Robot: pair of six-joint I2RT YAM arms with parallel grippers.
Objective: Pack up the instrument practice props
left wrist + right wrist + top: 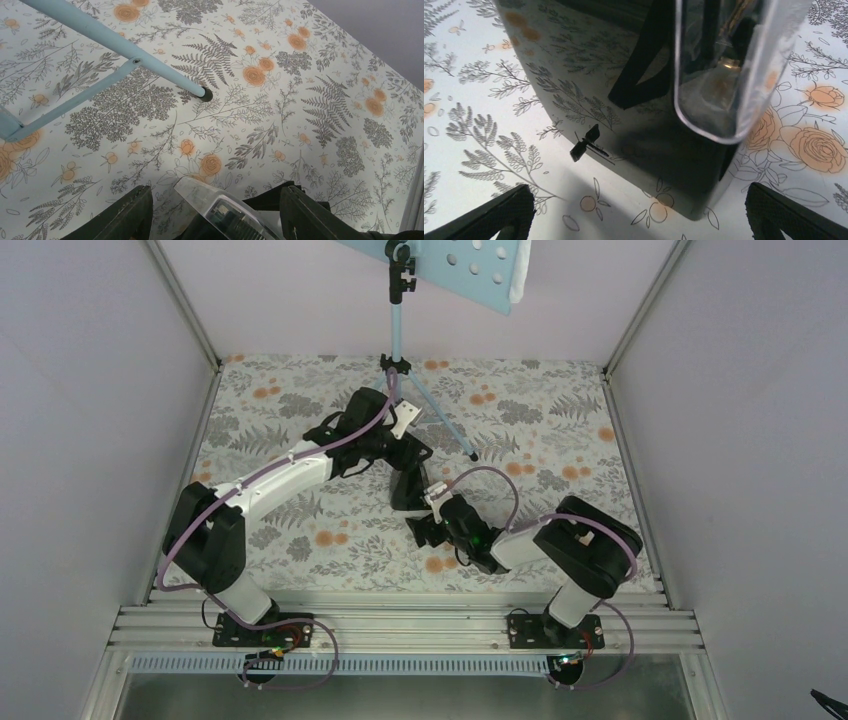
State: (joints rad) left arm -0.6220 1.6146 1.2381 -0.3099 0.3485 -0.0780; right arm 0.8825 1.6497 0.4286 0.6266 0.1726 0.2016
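Flanking the black box (408,490) (edges far), right end effector gapes open; left end effector (216,205) holds the box.

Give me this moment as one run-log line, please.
left gripper: holding black box | right gripper: open, facing black box | music stand: upright

The music stand (397,330) blocks the rear centre, its legs (120,46) splayed low over the bench (570,430). The black box (408,488), left arm (285,478) and right arm (575,540) crowd the middle. Bare bench flanks the stand, hemmed by walls (90,440).
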